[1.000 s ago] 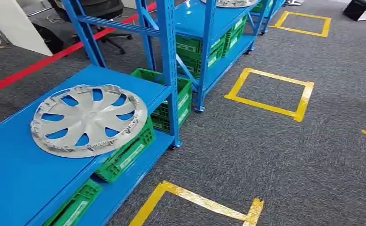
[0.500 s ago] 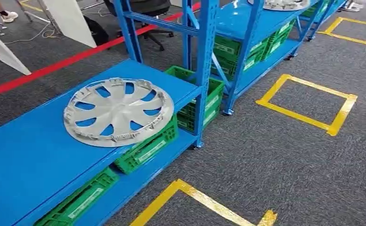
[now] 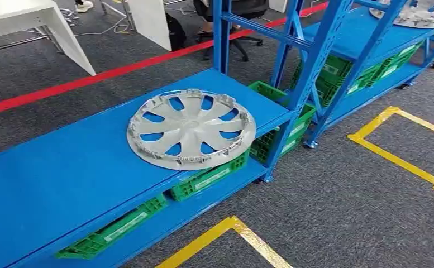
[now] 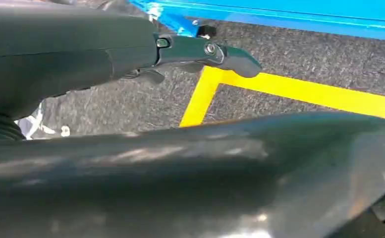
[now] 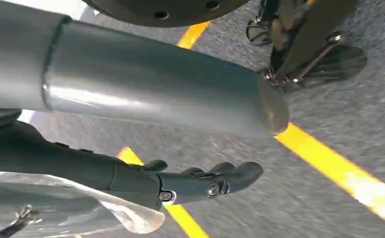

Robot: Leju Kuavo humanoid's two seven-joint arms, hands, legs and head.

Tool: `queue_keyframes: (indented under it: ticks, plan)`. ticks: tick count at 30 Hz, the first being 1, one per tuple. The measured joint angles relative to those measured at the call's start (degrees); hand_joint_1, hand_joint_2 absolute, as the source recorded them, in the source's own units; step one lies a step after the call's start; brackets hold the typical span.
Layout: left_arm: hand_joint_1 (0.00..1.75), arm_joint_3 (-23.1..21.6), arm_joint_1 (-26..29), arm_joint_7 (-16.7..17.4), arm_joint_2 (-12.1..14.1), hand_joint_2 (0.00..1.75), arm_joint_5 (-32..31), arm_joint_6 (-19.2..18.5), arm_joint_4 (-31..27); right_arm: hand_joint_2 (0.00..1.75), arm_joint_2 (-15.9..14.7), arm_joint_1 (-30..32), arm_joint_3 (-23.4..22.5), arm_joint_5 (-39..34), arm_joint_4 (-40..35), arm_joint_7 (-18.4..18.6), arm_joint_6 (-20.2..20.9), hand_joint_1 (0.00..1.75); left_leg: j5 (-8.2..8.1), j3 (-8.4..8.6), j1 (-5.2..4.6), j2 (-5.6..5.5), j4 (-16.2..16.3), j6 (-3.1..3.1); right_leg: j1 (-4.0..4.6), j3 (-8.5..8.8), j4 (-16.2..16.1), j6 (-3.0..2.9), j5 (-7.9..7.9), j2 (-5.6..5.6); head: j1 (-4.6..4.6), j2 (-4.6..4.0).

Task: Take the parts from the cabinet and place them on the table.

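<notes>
lying flat on the blue metal shelf (image 3: 63,173) of the cabinet is the part i am after, a silver-grey plastic hubcap (image 3: 191,129): round, shallow, with curved spokes, teardrop cut-outs that show the blue through them, and a notched rim of little clips. its near edge sits right at the shelf's front lip. a second hubcap (image 3: 421,12) of the same kind rests on the next rack along.

my left hand (image 4: 200,52) hangs over the carpet beside the rack's lower edge, its dark fingers stretched out almost straight and holding nothing. my right hand (image 5: 200,181) hangs over the floor too, fingers extended with a slight curl at the tips, nothing between them; a crinkled clear film lies close by the wrist.

under the shelf, green lattice-walled plastic crates (image 3: 206,178) with pale labels sit in a row on the lower deck. the uprights are perforated blue steel. the floor is coarse grey carpet (image 3: 348,212) marked with glossy yellow tape (image 3: 396,159) in squares, and a red tape line (image 3: 91,78) runs behind the rack. a white table leg (image 3: 63,36) stands beyond it.
</notes>
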Motion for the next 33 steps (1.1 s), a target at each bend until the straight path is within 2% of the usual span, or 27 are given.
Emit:
queue_keyframes:
  ticks: [3,4,5,6,7,8,9,10,12,13,14,15,16,17,19,20,21,22,24,25,26,27,28,29,30,31,33]
  plan:
    - [0.00,0.0,0.2,0.0,0.0,0.00,0.0,0.0,0.0,0.00,0.0,-0.1,0.0,0.1,0.0,0.0,-0.1,0.00,0.67,-0.63,0.51,-1.90,-0.2,-1.12,0.48,0.42,0.4,-1.00,-0.06,-1.75,-0.11,0.00]
    - [0.00,0.0,0.2,0.0,0.1,0.00,0.0,0.0,0.0,0.00,0.0,0.0,0.0,0.2,0.0,0.0,-0.1,0.00,0.56,-0.86,0.40,-2.55,-0.1,-1.39,0.09,0.56,-0.1,-1.49,0.20,-2.58,-0.09,0.02]
    - [0.00,0.0,0.2,0.0,0.1,0.00,0.0,0.0,0.0,0.00,0.0,-0.1,0.0,0.2,0.0,0.0,-0.1,0.00,-0.25,-1.10,0.28,0.27,0.8,-1.56,0.09,0.76,-0.3,-1.93,0.32,-3.51,-0.18,0.02]
    - [0.00,0.0,0.1,0.0,0.1,0.00,0.0,0.0,0.0,0.00,0.0,0.0,0.0,0.2,0.0,0.0,-0.1,0.00,-2.06,-2.37,0.18,2.82,3.5,-1.78,0.20,0.77,-0.4,-2.41,0.23,-4.28,-0.86,0.00]
    - [0.00,0.0,0.0,0.0,0.1,0.00,0.0,0.0,0.0,0.00,0.0,0.1,0.0,0.2,0.0,0.0,-0.1,0.00,-4.35,-4.43,0.25,4.15,7.9,-1.98,0.38,0.76,-0.4,-2.62,0.13,-5.24,-1.10,0.00]
    - [0.00,0.0,0.0,0.0,0.1,0.00,0.0,0.0,0.0,0.00,0.0,0.2,0.0,0.2,0.0,0.0,-0.1,0.00,-6.51,-6.72,0.34,4.74,12.9,-2.11,0.53,0.80,-0.4,-2.76,0.02,-6.30,-1.12,0.00]
    - [0.00,0.0,0.0,0.0,0.1,0.00,0.0,0.0,0.0,0.00,0.0,0.2,0.0,0.2,0.0,0.0,-0.1,0.00,-7.74,-8.58,0.38,4.93,16.8,-2.21,0.62,0.80,-0.4,-2.87,-0.06,-7.30,-1.09,0.00]
    - [0.00,0.0,0.2,0.0,0.1,0.00,0.0,0.0,0.0,0.00,0.0,0.2,0.0,0.2,0.0,0.0,-0.1,0.00,-7.58,-9.11,0.40,5.00,18.0,-2.26,0.69,0.87,-0.3,-2.90,-0.13,-8.11,-1.12,0.00]
    - [0.00,0.0,0.3,0.0,0.2,0.00,0.0,0.0,0.0,0.00,0.0,0.1,0.0,0.2,0.0,0.0,-0.1,0.00,-4.27,-6.98,0.40,5.17,13.9,-2.09,0.75,1.16,-0.3,-2.84,-0.35,-9.50,-1.14,0.02]
    - [0.00,0.0,0.3,0.0,0.2,0.00,0.0,0.0,0.0,0.00,0.0,0.0,0.0,0.4,0.0,0.0,-0.1,0.00,-1.04,-3.81,0.31,5.99,7.7,-1.73,0.82,1.56,-0.4,-2.71,-0.56,-10.36,-1.14,0.02]
    - [0.00,0.0,0.3,0.0,0.2,0.00,0.0,0.0,0.0,0.00,0.0,0.0,0.0,0.4,0.0,0.0,-0.1,0.00,0.85,-1.52,0.16,7.67,3.3,-1.32,0.86,1.86,-0.4,-2.57,-0.75,-10.89,-1.12,0.00]
    - [0.00,0.0,0.2,0.0,0.2,0.00,-0.1,0.0,0.0,0.00,0.0,0.0,0.0,0.4,0.0,0.0,-0.1,0.00,-0.16,-0.22,-0.55,10.80,1.1,-0.99,1.16,1.67,-0.4,-2.21,-1.01,-11.44,-1.05,0.00]
    - [0.00,0.0,0.0,0.0,0.2,0.00,-0.1,0.0,0.0,0.00,0.0,0.0,0.0,0.5,0.0,-0.1,-0.2,0.00,-0.35,-0.13,-0.67,10.67,0.2,-0.57,1.33,1.46,-0.3,-1.70,-1.36,-12.08,-1.23,0.02]
    - [0.00,0.0,0.1,0.0,0.2,0.00,-0.1,0.0,0.0,0.00,0.0,-0.1,0.0,0.5,0.0,-0.1,-0.2,0.00,-0.33,-0.38,-0.71,10.07,0.3,-0.44,1.43,1.74,-0.3,-1.52,-1.45,-12.80,-0.90,0.00]
    - [0.00,0.0,0.6,0.0,0.2,0.00,-0.1,0.0,0.0,0.00,0.0,-0.4,0.0,0.7,0.0,-0.1,-0.2,0.00,-0.20,-0.56,-0.76,8.75,0.1,0.10,1.38,2.82,-0.6,-0.99,-1.45,-14.14,-1.03,0.02]
    - [0.00,0.0,0.7,0.0,0.2,0.00,-0.1,0.0,0.0,0.00,0.0,-0.5,0.0,0.7,0.0,-0.1,-0.2,0.00,0.23,-0.06,-0.15,8.07,-0.5,0.61,1.03,2.26,-0.3,-0.57,-2.17,-12.94,-0.94,0.02]
    - [0.00,0.0,0.7,0.0,0.2,0.00,-0.1,0.0,0.1,0.00,0.0,-0.5,0.0,0.7,0.0,-0.2,-0.2,0.00,0.39,-0.11,-0.04,7.69,-0.6,0.91,1.06,1.71,1.3,-0.34,-3.38,-9.46,-0.70,0.00]
    - [0.00,0.0,0.5,0.0,0.2,0.00,-0.1,0.0,0.0,0.00,0.0,-0.4,0.0,0.7,0.0,-0.2,-0.2,0.00,0.48,-0.29,0.01,6.86,-0.6,1.07,0.94,-0.19,5.5,-0.24,-5.66,-7.16,-0.46,0.02]
    - [0.00,0.0,0.3,0.0,0.1,0.00,-0.1,0.0,0.0,0.00,0.0,-0.2,0.0,0.7,0.0,-0.2,-0.2,0.00,0.50,-0.37,0.00,5.40,-0.5,1.19,0.88,-4.95,14.7,-0.02,-9.22,-6.01,-0.33,0.02]
    - [0.00,0.0,0.4,0.0,0.1,0.00,-0.1,0.0,0.1,0.00,0.0,0.0,0.0,0.7,0.0,-0.1,-0.2,0.00,0.50,-0.34,0.00,4.53,-0.5,1.19,0.89,-6.68,17.4,0.06,-9.38,-5.92,-0.22,0.02]
    - [0.00,0.0,0.4,0.0,0.1,0.00,-0.1,0.0,0.1,0.00,0.0,0.1,0.0,0.7,0.0,-0.1,-0.2,0.00,0.49,-0.26,0.00,3.82,-0.5,1.18,0.89,-7.01,17.2,0.09,-8.21,-5.92,-0.24,0.02]
    - [0.00,0.0,0.4,0.0,0.1,0.00,0.0,0.0,0.1,0.00,0.0,0.1,-0.1,0.8,0.0,-0.1,-0.2,0.00,0.46,-0.17,0.04,2.84,-0.5,1.13,0.81,-6.04,14.0,0.06,-5.32,-5.83,-0.22,0.02]
    - [0.00,0.0,0.4,0.0,0.1,0.00,0.0,0.0,0.1,0.00,0.0,0.1,-0.1,0.8,0.0,-0.2,-0.2,0.00,0.40,-0.09,0.13,2.05,-0.4,1.02,0.68,-4.17,9.3,0.10,-2.37,-5.54,-0.24,0.02]
    - [0.00,0.0,0.3,0.0,0.1,0.00,0.0,0.0,0.1,0.00,0.0,0.0,-0.1,0.8,0.0,-0.2,-0.2,0.00,0.26,-0.09,0.26,1.28,-0.1,0.78,0.41,-2.02,4.1,0.18,0.32,-4.21,-0.24,0.02]
    - [0.00,0.0,0.3,0.0,0.1,0.00,0.0,0.0,0.1,0.00,0.0,0.0,0.0,0.8,0.0,-0.2,-0.2,0.00,0.11,-0.26,0.26,0.66,0.1,0.36,0.10,-0.65,1.5,0.19,-0.08,-1.11,-0.20,0.02]
    - [0.00,0.0,0.0,0.0,0.2,0.00,0.0,0.0,0.1,0.00,0.0,0.0,0.0,0.8,0.1,-0.2,-0.3,0.00,-0.06,-0.68,0.02,-0.11,0.8,-0.03,0.06,-0.38,0.5,-0.23,-0.22,-0.65,-0.16,0.02]
    - [0.00,0.0,0.2,0.0,0.2,0.00,0.0,0.0,0.1,0.00,0.1,-0.1,0.0,0.8,0.1,-0.1,-0.2,0.00,0.41,-0.98,0.30,-1.18,0.3,-0.75,0.48,0.02,1.0,-1.06,-0.16,-1.86,-0.22,0.02]
